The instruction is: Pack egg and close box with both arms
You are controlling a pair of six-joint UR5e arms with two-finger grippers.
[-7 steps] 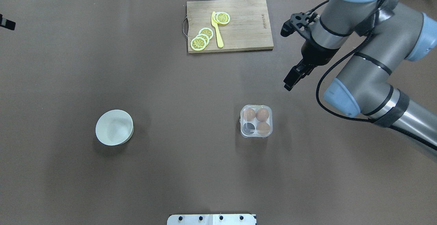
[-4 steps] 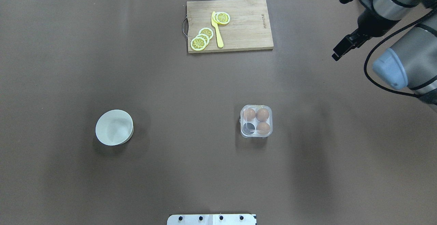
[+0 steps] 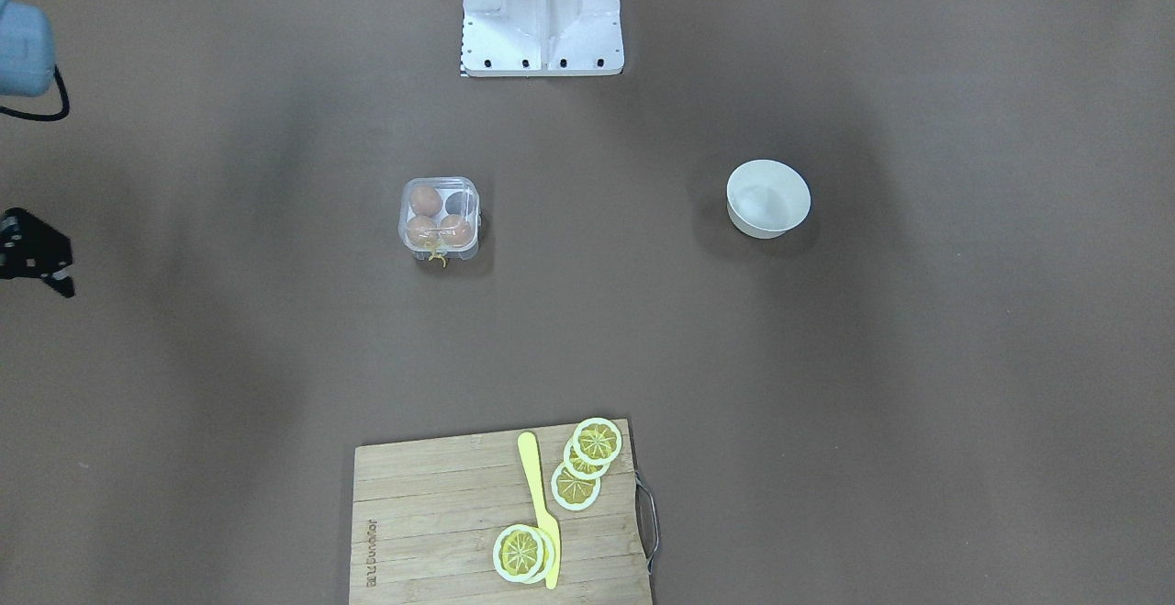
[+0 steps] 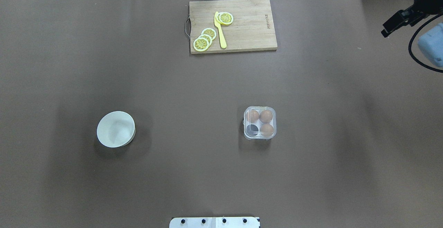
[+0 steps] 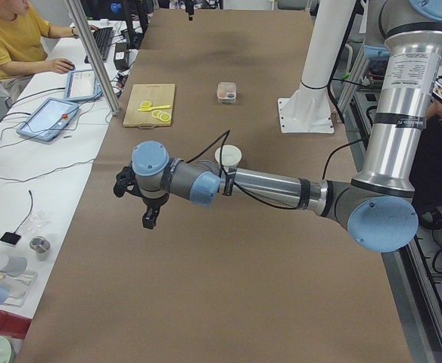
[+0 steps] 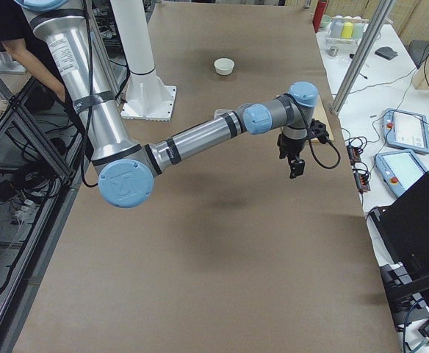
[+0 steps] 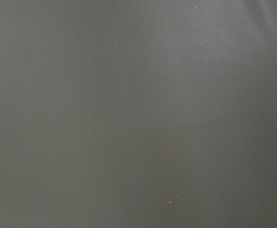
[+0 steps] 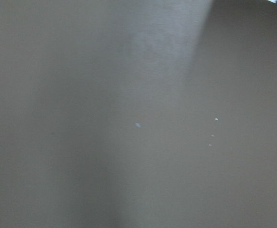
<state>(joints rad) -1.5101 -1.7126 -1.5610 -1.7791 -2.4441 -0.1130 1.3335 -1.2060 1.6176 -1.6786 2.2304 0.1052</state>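
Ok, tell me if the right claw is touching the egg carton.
Apart. The overhead view shows the right claw hanging at the far right edge, the egg carton sitting mid-table, and a wide stretch of brown table between them.

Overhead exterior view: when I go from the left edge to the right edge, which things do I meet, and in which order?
white bowl → lemon slices → box → right gripper. The cutting board is left out, because it overlaps the slices and the box sideways.
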